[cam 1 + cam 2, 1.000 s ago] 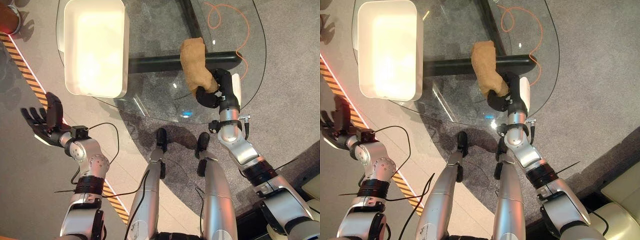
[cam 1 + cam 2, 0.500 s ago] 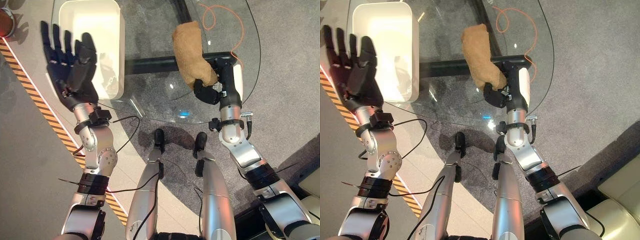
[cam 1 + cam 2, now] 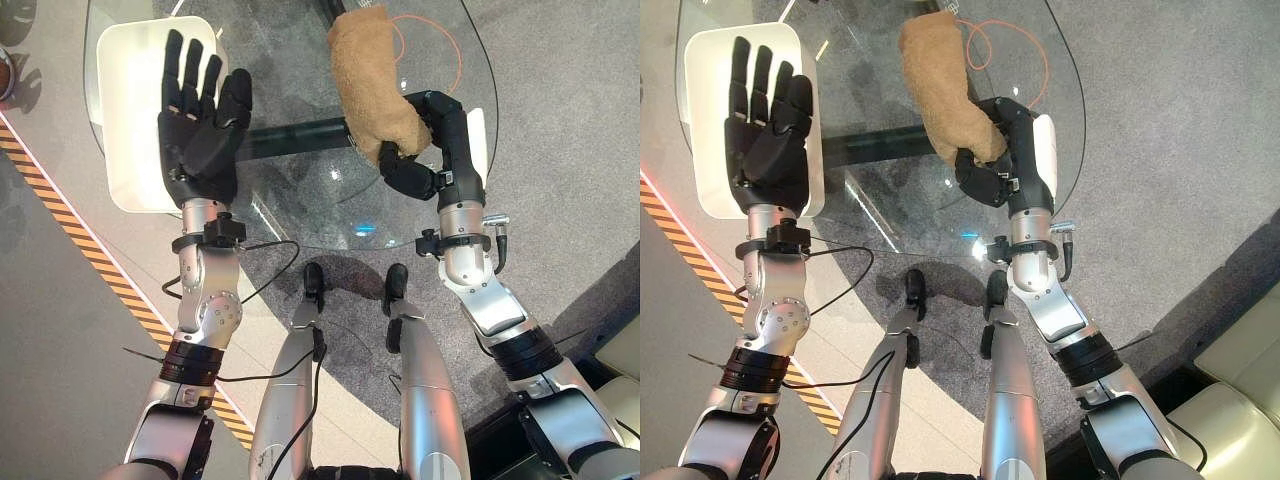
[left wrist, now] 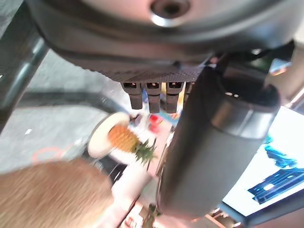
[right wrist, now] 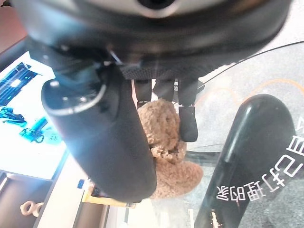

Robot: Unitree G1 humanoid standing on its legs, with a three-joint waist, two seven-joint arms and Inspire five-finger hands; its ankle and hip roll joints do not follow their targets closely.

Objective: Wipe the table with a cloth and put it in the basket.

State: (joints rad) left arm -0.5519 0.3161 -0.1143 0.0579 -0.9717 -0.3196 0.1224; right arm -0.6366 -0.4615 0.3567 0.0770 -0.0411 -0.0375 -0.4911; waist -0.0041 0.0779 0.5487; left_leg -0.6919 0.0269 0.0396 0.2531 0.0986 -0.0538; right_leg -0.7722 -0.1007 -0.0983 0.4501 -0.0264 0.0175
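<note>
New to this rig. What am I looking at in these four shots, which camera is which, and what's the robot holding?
It is a two-legged humanoid with two silver arms ending in dark fingered hands. The two wide pictures come from a stereo camera on its head, looking down; the two close-ups come from cameras on each wrist, looking along that hand. Below is a round glass table with a white basket at its left side. The right hand has its fingers curled round the near end of a tan cloth that stretches away across the glass. The left hand is raised above the basket, fingers straight, holding nothing. An orange cable lies on the floor beneath the glass.
</note>
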